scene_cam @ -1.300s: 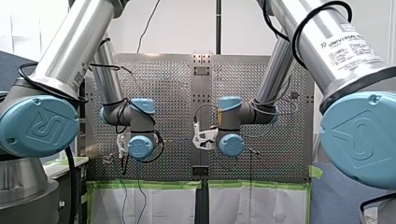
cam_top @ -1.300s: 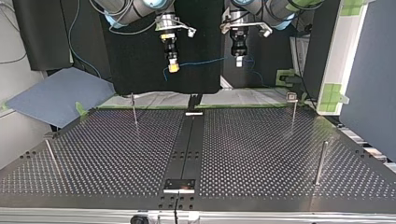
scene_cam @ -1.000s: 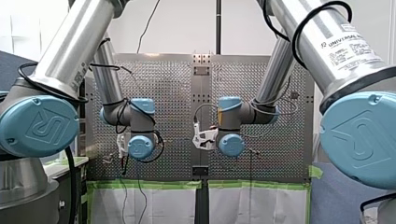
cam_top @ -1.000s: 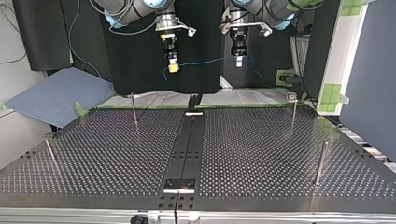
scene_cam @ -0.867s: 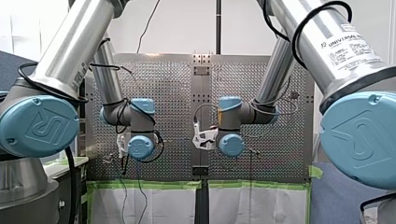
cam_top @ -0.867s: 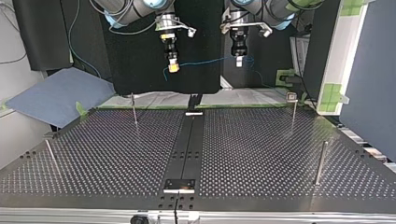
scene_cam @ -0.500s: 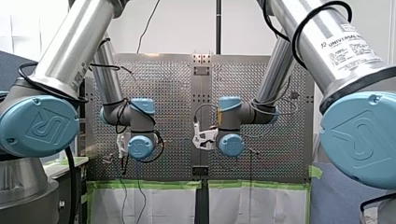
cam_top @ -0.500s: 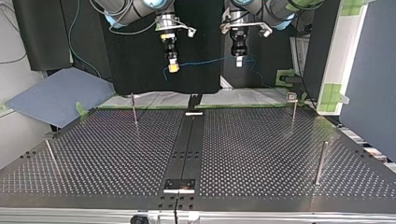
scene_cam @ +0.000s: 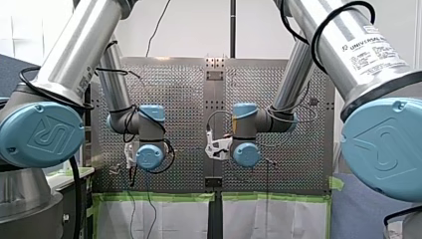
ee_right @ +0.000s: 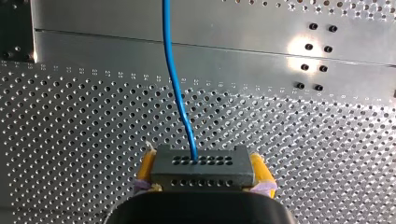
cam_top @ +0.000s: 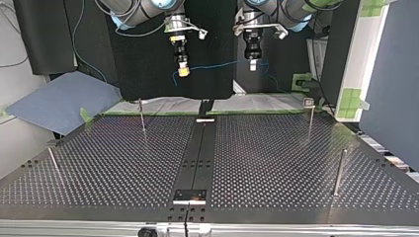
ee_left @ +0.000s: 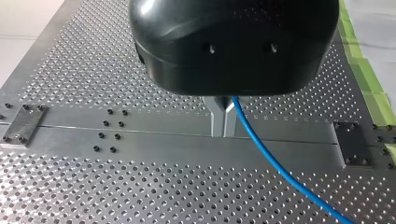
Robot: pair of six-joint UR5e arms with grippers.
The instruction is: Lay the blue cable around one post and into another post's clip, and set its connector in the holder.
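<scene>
In the top view both grippers hang high above the perforated table [cam_top: 123, 163], beyond its far edge. My right gripper [cam_top: 183, 70], with yellow pads, is shut on the grey connector [ee_right: 201, 167]. The blue cable [ee_right: 173, 79] leaves the connector's face. It spans to my left gripper [cam_top: 252, 64], whose metal fingers [ee_left: 217, 116] are shut on the blue cable [ee_left: 275, 163]. In the top view the blue cable [cam_top: 217, 64] sags slightly between the two. In the front view the wrists partly hide both grippers.
Thin posts stand on the table: one [cam_top: 142, 116] at the far left of the top view, one with a clip head [cam_top: 309, 103] at the far right, a thicker one [cam_top: 339, 172] nearer right, a leaning one [cam_top: 53, 165] nearer left. A small plate [cam_top: 189, 196] sits on the dark centre strip.
</scene>
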